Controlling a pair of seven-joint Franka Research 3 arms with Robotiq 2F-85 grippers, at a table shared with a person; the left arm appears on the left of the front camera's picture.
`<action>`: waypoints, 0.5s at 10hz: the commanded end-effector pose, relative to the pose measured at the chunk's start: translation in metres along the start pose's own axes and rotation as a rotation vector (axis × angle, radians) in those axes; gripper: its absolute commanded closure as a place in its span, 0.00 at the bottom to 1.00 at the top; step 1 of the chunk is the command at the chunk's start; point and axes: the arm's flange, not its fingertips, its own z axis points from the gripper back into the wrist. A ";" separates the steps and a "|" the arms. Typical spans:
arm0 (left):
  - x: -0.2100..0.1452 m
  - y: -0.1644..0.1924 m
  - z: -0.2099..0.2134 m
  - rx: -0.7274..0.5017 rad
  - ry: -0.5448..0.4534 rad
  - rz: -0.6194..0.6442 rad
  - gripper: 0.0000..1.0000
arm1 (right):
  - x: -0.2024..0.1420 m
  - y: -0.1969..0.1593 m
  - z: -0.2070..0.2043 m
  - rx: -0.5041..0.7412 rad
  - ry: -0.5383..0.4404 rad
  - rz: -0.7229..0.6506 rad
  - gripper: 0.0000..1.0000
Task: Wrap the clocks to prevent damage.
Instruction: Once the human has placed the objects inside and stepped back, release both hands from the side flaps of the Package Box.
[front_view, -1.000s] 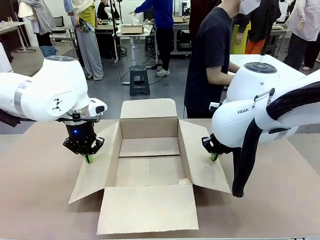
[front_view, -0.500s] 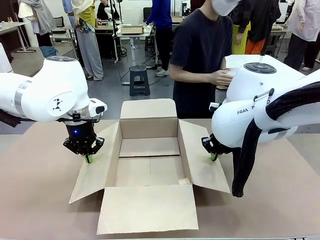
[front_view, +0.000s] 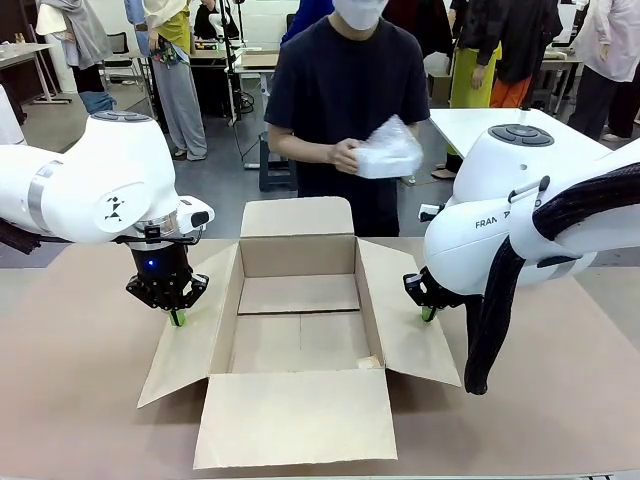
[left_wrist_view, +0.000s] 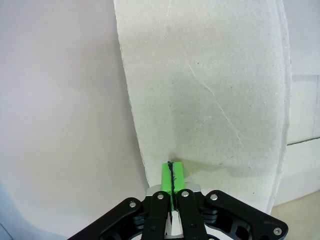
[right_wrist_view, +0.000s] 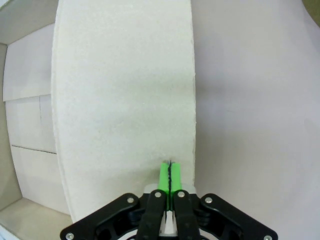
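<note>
An open cardboard box (front_view: 298, 256) sits mid-table with its flaps spread. My left gripper (front_view: 177, 318) is shut, its green tips (left_wrist_view: 171, 166) resting on the box's left flap (left_wrist_view: 210, 90) near that flap's outer edge. My right gripper (front_view: 428, 313) is also shut, tips (right_wrist_view: 170, 166) down on the right flap (right_wrist_view: 125, 100) close to its edge. Nothing sits between either pair of fingers. Behind the box a person holds a bundle in white wrap (front_view: 388, 152) in both hands at chest height. The clocks are hidden; I cannot tell what the wrap covers.
The box's inside (front_view: 300, 340) holds nothing but a small white piece in the front right corner. Its front flap (front_view: 295, 415) lies flat toward me and the back flap (front_view: 297, 216) stands up. Brown table surface (front_view: 80, 380) lies bare to either side. Other people and tables stand far behind.
The person has stepped left from the right side to stand squarely behind the box, now holding the white bundle in front of the chest. Both arms stay still.
</note>
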 end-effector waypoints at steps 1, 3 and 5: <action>-0.001 0.000 -0.001 0.004 0.007 0.000 1.00 | 0.002 -0.002 0.000 -0.012 -0.011 0.008 0.99; -0.001 0.000 -0.001 0.004 0.007 0.000 1.00 | 0.002 -0.002 0.000 -0.012 -0.011 0.008 0.99; -0.001 0.000 -0.001 0.004 0.007 0.000 1.00 | 0.002 -0.002 0.000 -0.012 -0.011 0.008 0.99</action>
